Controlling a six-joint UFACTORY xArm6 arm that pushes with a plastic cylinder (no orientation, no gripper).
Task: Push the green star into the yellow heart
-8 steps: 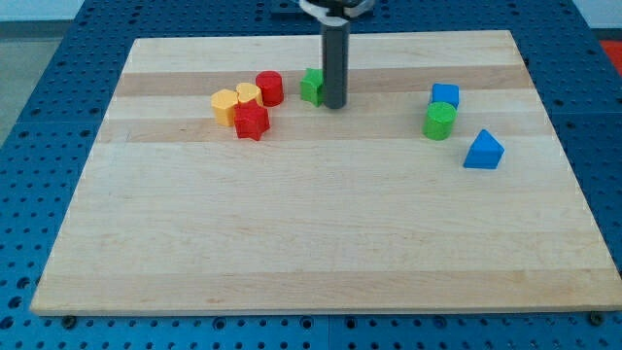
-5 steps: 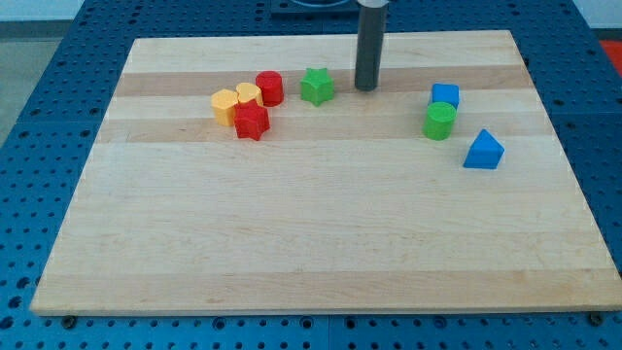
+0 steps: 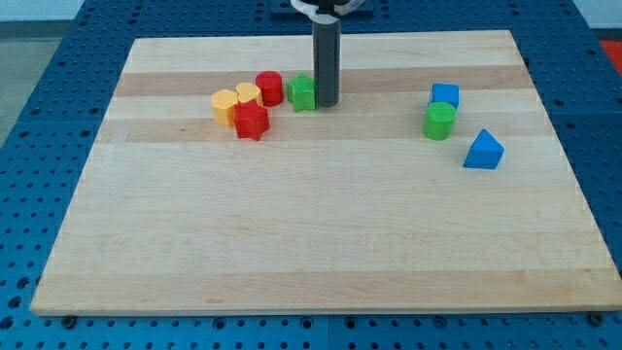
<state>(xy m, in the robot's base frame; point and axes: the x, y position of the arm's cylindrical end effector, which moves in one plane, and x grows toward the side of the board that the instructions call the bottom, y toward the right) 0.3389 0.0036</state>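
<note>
The green star (image 3: 302,93) lies near the view's top, left of centre, partly hidden by my rod. My tip (image 3: 326,103) stands against the star's right side. The star's left side is close to or touching a red cylinder (image 3: 269,88). The yellow heart (image 3: 247,94) sits just left of that red cylinder, wedged in a cluster with a yellow block (image 3: 225,106) and a red star (image 3: 251,121).
At the view's right stand a blue block (image 3: 445,95), a green cylinder (image 3: 439,121) and a blue triangular block (image 3: 484,151). The wooden board (image 3: 321,243) lies on a blue perforated table.
My tip swung out to the right of the green star, then came back left against it. The star has shifted left toward the red cylinder.
</note>
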